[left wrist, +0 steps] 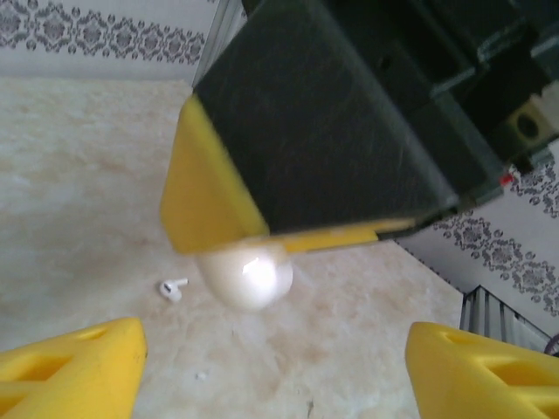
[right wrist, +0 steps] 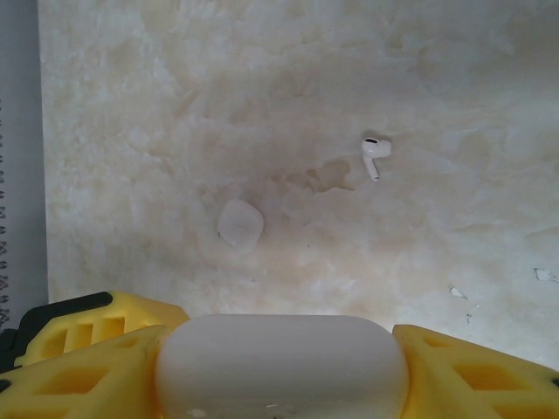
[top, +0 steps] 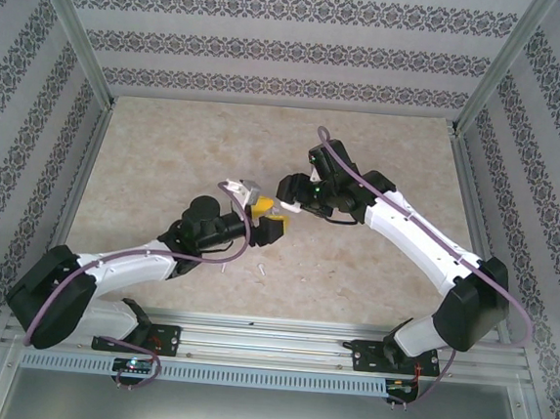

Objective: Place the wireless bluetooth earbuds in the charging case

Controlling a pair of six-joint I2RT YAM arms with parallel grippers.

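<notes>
My right gripper is shut on a white rounded charging case, its yellow fingers pressing both ends. From the left wrist view the same case pokes out under the right gripper's black and yellow finger, held above the table. My left gripper is open just in front of it, with nothing between its yellow fingers. One white earbud lies on the table below, and the earbud shows left of the held case. In the top view the two grippers meet at mid-table.
A small white rounded piece lies on the beige marble-patterned table. Small white pieces lie near the front of the table. Patterned walls and metal frame posts close in the sides and back.
</notes>
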